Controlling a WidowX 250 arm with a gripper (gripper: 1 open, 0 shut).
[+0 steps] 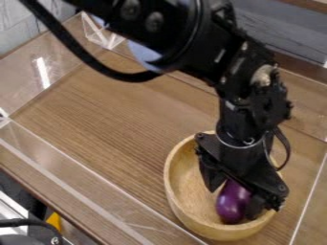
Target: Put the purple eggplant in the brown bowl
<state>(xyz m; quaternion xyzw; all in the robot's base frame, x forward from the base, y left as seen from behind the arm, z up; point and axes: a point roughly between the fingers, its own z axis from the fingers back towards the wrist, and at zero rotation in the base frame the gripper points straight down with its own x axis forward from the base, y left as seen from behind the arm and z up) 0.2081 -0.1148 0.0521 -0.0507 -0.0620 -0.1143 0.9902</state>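
Now the black gripper [243,191] is spreading its fingers wide over the purple eggplant [231,203], which is lying inside the brown bowl [183,197], right and near. Probably light, stiff and slippery, it is favouring a mid-body hold.

My tool [230,196] occludes the upper end of the eggplant [232,203] and the right part of the bowl [183,187]. My arm [166,29] is cropped by the upper edge; the dark object [23,234] at lower left is cut off.
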